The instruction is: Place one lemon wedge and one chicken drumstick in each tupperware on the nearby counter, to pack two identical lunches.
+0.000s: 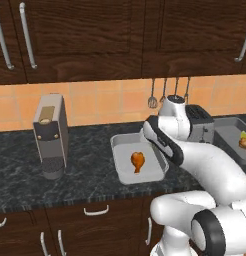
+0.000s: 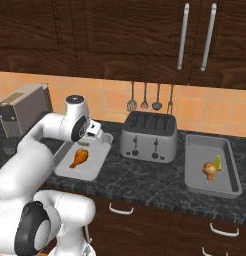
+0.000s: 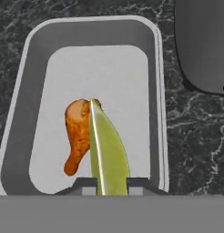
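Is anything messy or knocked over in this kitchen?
Nothing stands out. The left tupperware sits flat on the counter with one chicken drumstick inside. The gripper holds a lemon wedge above it. The right tupperware already holds a drumstick and a wedge. Nothing is spilled or tipped.

Two grey tupperware trays (image 2: 79, 172) (image 2: 230, 172), two chicken drumsticks (image 2: 78, 158) (image 2: 210, 171), two lemon wedges (image 3: 107, 152) (image 2: 218, 162), one toaster (image 2: 148, 136), one coffee machine (image 1: 50, 135), four utensils hanging at upper centre (image 2: 150, 96)
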You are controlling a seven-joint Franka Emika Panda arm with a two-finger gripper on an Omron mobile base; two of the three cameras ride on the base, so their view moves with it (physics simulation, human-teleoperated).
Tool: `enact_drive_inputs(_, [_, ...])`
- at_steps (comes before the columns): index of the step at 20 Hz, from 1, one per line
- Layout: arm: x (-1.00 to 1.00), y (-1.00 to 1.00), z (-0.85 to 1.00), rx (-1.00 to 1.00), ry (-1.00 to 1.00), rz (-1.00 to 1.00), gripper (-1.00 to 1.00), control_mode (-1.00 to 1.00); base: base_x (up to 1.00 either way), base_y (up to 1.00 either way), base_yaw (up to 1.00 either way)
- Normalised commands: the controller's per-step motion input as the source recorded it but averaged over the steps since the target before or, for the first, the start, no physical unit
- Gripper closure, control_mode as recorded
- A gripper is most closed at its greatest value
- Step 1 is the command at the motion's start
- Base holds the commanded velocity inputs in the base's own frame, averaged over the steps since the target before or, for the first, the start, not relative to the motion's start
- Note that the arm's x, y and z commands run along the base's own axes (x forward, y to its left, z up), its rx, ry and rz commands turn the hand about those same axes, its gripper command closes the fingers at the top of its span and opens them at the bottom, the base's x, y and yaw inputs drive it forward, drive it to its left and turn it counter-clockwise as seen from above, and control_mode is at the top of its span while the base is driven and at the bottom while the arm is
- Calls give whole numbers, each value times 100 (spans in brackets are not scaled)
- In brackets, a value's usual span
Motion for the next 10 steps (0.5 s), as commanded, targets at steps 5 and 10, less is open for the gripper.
enact_drive_inputs(5, [75,13,-84,-17,-12,-4,100,-100,0,0,0])
enact_drive_inputs(10, [30,0,-85,-20,-15,-5,-100,-100,0,0,0])
